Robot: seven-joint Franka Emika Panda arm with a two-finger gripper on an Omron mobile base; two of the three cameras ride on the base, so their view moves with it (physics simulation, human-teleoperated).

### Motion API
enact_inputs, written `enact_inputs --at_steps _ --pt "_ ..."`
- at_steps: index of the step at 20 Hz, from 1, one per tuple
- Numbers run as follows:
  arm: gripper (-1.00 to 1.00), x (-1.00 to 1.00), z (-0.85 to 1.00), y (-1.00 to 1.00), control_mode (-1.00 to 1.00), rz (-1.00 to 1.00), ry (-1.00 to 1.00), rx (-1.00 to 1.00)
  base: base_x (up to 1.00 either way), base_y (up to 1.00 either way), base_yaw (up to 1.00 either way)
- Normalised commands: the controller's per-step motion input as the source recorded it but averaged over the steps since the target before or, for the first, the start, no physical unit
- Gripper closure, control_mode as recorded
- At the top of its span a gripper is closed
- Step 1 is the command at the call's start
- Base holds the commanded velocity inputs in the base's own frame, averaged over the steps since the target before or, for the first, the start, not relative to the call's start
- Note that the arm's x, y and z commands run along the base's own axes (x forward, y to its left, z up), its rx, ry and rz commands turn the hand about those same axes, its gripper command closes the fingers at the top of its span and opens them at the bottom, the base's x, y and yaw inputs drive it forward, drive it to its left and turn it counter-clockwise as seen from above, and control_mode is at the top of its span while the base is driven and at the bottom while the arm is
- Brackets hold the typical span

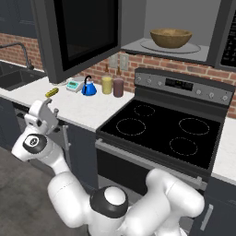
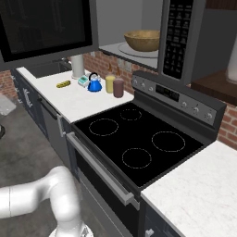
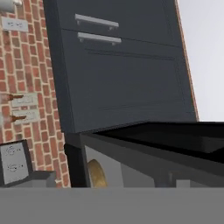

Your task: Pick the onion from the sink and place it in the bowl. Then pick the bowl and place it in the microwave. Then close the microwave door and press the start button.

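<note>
With the bowl [image 1: 171,38] already on the turntable inside the microwave [image 1: 175,50], the step in hand looks like shutting the door [image 1: 76,34]: swing the spread, empty claw [image 1: 44,109] up from low left beside the table [image 1: 87,108], behind the door's far edge, and push steadily. The wooden bowl's contents can't be made out.

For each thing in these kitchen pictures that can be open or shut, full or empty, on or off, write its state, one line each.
microwave door: swung open to the left.
microwave: open, holding the bowl.
bowl: upright on the turntable; contents hidden by its rim.
gripper: open, holding nothing, low beside the counter.
stove: burners dark, nothing on them.
oven door: shut.
</note>
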Motion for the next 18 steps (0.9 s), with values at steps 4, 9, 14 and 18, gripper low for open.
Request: enact_inputs --at_steps 4,9,14,18 --pt "-1.0 0.34 0.01 -0.01 -1.0 0.0 -0.04 0.0 0.0 0.0 0.0" --pt "-1.0 0.33 0.0 0.0 -1.0 -0.09 0.0 0.0 0.0 0.0 0.0" --pt "-1.0 0.2 0.13 -0.04 -1.0 -0.22 0.0 0.0 0.0 0.0 0.0" --pt "-1.0 0.07 0.24 -0.09 -1.0 -0.25 0.0 0.0 0.0 0.0 0.0"
